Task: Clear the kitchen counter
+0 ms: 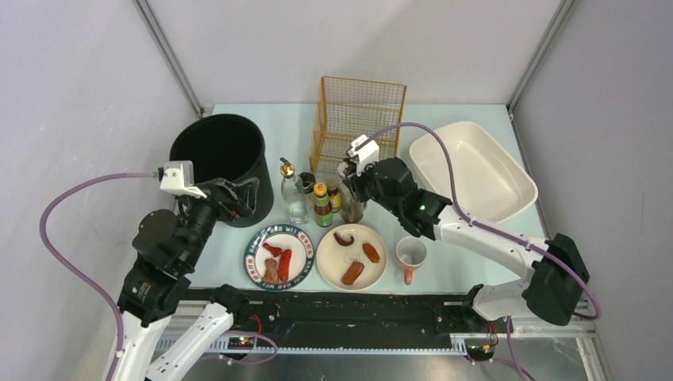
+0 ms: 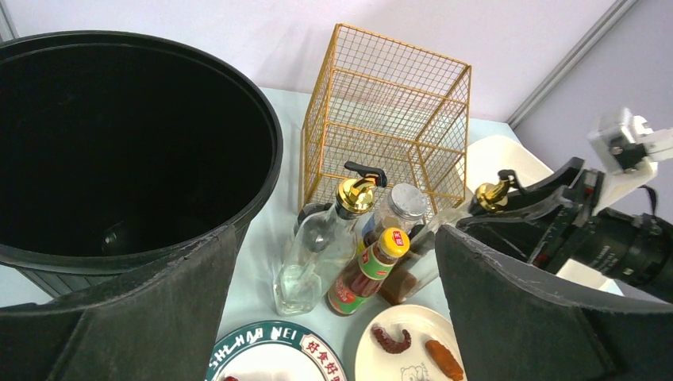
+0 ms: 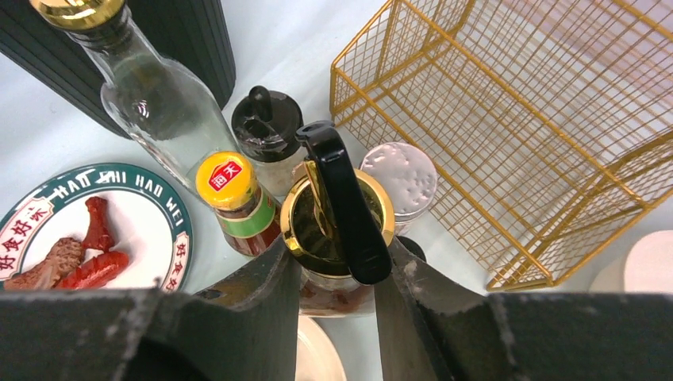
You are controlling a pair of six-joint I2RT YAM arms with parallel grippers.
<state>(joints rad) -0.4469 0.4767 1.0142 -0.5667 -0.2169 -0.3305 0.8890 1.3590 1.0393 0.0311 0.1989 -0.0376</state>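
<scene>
Right gripper [image 3: 340,258]: fingers clamped on either side of a gold-collared bottle [image 3: 333,218] with a black spout on top. The bottle sits in the bottle cluster at the centre of the overhead view. A yellow-capped sauce bottle [image 3: 234,198] is just beside it.

Left gripper [image 1: 240,198]: spread wide, near the black bin [image 1: 218,159] at left of centre.

The kitchen counter [image 1: 294,127] fills mid-frame, with a gold wire basket [image 1: 357,115] near the top.

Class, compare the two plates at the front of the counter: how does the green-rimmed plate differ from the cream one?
The green-rimmed plate has a green band with lettering; the cream plate has a plain rim. The green-rimmed plate's food lies bunched at its middle; the cream plate's three pieces lie apart. Both are round, lie flat on the counter and hold food.
</scene>
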